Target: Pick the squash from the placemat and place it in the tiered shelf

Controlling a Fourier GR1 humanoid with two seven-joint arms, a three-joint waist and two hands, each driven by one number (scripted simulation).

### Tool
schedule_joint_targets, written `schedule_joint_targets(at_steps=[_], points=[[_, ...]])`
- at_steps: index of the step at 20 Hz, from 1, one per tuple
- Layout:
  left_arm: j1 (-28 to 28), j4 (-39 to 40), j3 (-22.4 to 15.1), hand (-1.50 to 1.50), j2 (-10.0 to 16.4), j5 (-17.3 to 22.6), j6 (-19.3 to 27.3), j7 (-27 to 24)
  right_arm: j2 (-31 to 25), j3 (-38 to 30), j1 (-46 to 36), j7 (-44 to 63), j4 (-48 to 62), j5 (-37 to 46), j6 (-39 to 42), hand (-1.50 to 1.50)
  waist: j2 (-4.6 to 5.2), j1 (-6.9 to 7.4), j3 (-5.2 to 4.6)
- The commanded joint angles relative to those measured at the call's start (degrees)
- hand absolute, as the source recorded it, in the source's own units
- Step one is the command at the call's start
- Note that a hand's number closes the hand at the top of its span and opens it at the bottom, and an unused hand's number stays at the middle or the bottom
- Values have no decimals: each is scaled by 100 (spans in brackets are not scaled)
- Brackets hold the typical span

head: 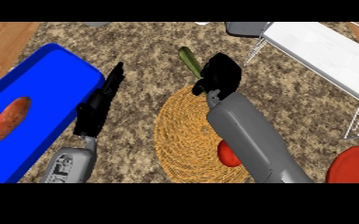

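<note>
Right forearm cuts up across the round woven placemat (184, 133), straw-yellow with a coiled texture, half hiding a smooth red tomato-looking thing (226, 154) on it. A red dish (345, 167) peeks in at the lower right corner. Left hand (101, 97) is off to the left with its fingers straight, next to a glossy blue tray (49, 90). The right hand (223, 76) sits bunched up at the mat's far edge, fingers curled round the near end of the squash (188, 58). It's slim and dark green, poking out up-left over the speckled stone counter (140, 42). The white wire tiered shelf (316, 40) is further back to the right, well apart.
</note>
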Motion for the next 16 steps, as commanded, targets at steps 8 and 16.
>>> schedule_joint_targets(at_steps=[8, 16], points=[[-147, 180, -41, 0, -73, -64, 22, 19, 64, -441, -1517, 1556, 156, 1325, -1745, 150, -46, -15, -7], [121, 148, 36, 0, 5, -75, 52, -127, 64, -1313, -2590, 1844, 659, 2771, -843, 150, -113, -161, -15]])
